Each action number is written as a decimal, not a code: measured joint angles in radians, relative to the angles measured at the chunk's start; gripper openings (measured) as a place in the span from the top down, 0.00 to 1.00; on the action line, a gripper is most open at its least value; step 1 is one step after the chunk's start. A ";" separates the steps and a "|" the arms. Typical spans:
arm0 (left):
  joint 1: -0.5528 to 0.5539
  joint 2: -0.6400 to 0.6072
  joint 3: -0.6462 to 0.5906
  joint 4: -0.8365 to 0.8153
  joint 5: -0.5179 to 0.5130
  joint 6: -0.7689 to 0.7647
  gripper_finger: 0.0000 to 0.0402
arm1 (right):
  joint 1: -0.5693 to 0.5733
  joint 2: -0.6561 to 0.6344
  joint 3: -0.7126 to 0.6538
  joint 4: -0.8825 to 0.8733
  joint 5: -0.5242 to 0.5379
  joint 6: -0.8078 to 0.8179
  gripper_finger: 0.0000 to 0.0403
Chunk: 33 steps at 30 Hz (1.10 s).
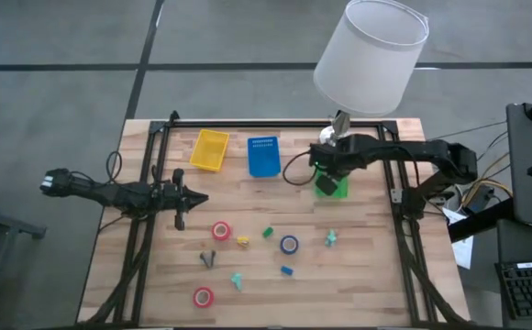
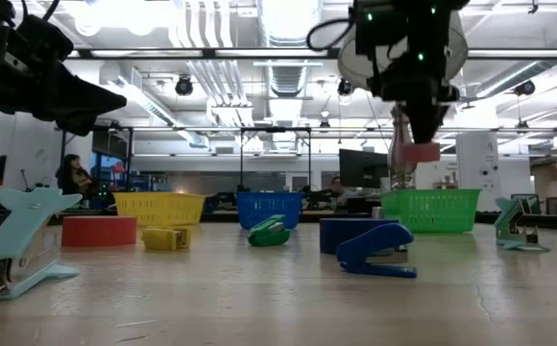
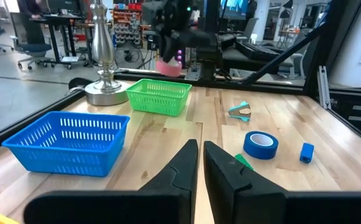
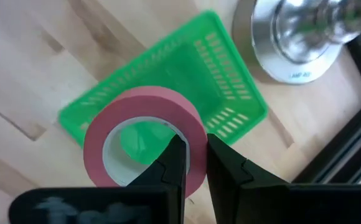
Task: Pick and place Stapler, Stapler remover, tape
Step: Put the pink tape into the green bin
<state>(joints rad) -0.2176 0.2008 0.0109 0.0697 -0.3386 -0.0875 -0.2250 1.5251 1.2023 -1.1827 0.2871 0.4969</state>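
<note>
My right gripper (image 4: 193, 155) is shut on a red tape roll (image 4: 144, 134) and hangs above the green basket (image 4: 168, 87), which stands at the table's far right next to the lamp's base (image 4: 299, 37). The low view shows the roll (image 2: 419, 152) well above the basket (image 2: 430, 210). Two more red rolls (image 1: 221, 231) (image 1: 203, 296) and a blue roll (image 1: 289, 244) lie flat on the table. A blue stapler (image 2: 375, 252) and a teal stapler remover (image 2: 19, 245) rest near the front. My left gripper (image 3: 200, 155) waits shut at the table's left side. My right gripper pinches the red roll's wall (image 4: 196, 134), one finger inside the ring's pale core and one outside. The fingers come steeply from above. The roll hangs roughly level at their tips, lifted clear, over the green basket.
A yellow basket (image 1: 209, 149) and a blue basket (image 1: 263, 156) stand along the far edge, left of the green one. A lamp with a white shade (image 1: 371, 55) rises at the far right. Small coloured staplers and removers (image 1: 268, 233) are scattered mid-table.
</note>
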 joint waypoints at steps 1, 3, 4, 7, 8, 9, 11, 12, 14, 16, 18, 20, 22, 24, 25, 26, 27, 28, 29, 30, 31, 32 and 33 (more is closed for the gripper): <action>0.000 0.000 0.000 0.000 0.000 0.000 0.92 | -0.009 -0.002 -0.016 0.006 -0.002 -0.007 0.91; 0.000 0.000 0.000 0.000 0.000 0.000 0.92 | -0.026 -0.006 -0.046 0.025 -0.006 -0.010 0.91; 0.000 0.000 0.000 0.000 0.000 0.000 0.92 | -0.033 -0.007 -0.062 0.039 -0.009 -0.011 0.91; 0.000 0.000 0.000 0.000 0.000 0.000 0.92 | -0.047 -0.007 -0.105 0.106 -0.044 -0.036 0.91; 0.000 0.000 0.000 0.000 0.000 0.000 0.92 | -0.048 -0.007 -0.118 0.128 -0.056 -0.043 0.91; 0.000 0.000 0.000 0.000 0.000 0.000 0.92 | -0.051 -0.007 -0.130 0.139 -0.061 -0.046 0.91; 0.000 0.000 0.000 0.000 0.000 0.000 0.92 | -0.056 -0.007 -0.151 0.150 -0.063 -0.048 0.91; 0.000 0.000 0.000 0.000 0.000 0.000 0.92 | -0.060 -0.007 -0.160 0.160 -0.062 -0.048 0.91; 0.000 0.000 0.000 0.000 0.000 0.000 0.92 | -0.068 -0.007 -0.181 0.180 -0.062 -0.049 0.91; 0.000 0.000 0.000 0.000 0.000 0.000 0.92 | -0.076 -0.007 -0.205 0.205 -0.078 -0.057 0.91; 0.000 0.000 0.000 0.000 0.000 0.000 0.92 | -0.081 -0.007 -0.226 0.239 -0.093 -0.058 0.91; 0.000 0.000 0.000 0.000 0.000 0.000 0.92 | -0.084 -0.007 -0.244 0.267 -0.097 -0.059 0.91; 0.000 0.000 0.000 0.000 0.000 0.000 0.92 | -0.089 -0.007 -0.259 0.296 -0.102 -0.060 0.91; 0.000 0.000 0.000 0.000 0.000 0.000 0.92 | -0.095 -0.007 -0.271 0.311 -0.109 -0.063 0.91; 0.000 0.000 0.000 0.000 0.000 0.000 0.92 | -0.098 -0.007 -0.275 0.312 -0.110 -0.064 0.91; 0.000 0.000 0.000 0.000 0.000 0.000 0.92 | -0.101 -0.007 -0.278 0.312 -0.110 -0.065 0.91; 0.000 0.000 0.000 0.000 0.000 0.000 0.92 | -0.104 -0.007 -0.281 0.312 -0.111 -0.071 0.91; 0.000 0.000 0.000 0.000 0.000 0.000 0.92 | -0.104 -0.007 -0.282 0.313 -0.112 -0.076 0.91; 0.000 0.000 0.000 0.000 0.000 0.000 0.92 | -0.104 -0.007 -0.283 0.317 -0.112 -0.085 0.91; 0.000 0.000 0.000 0.000 0.000 0.000 0.92 | -0.104 -0.007 -0.283 0.323 -0.112 -0.094 0.91; 0.000 0.000 0.000 0.000 0.000 0.000 0.92 | -0.104 -0.007 -0.283 0.331 -0.112 -0.102 0.90; 0.000 0.000 0.000 0.000 0.000 0.001 0.92 | -0.104 -0.007 -0.283 0.340 -0.113 -0.104 0.89; 0.000 0.000 0.000 0.000 0.000 0.001 0.92 | -0.103 -0.007 -0.283 0.348 -0.113 -0.105 0.88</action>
<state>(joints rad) -0.2176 0.2005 0.0109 0.0701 -0.3386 -0.0868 -0.3283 1.5185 0.9195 -0.8346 0.1745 0.3922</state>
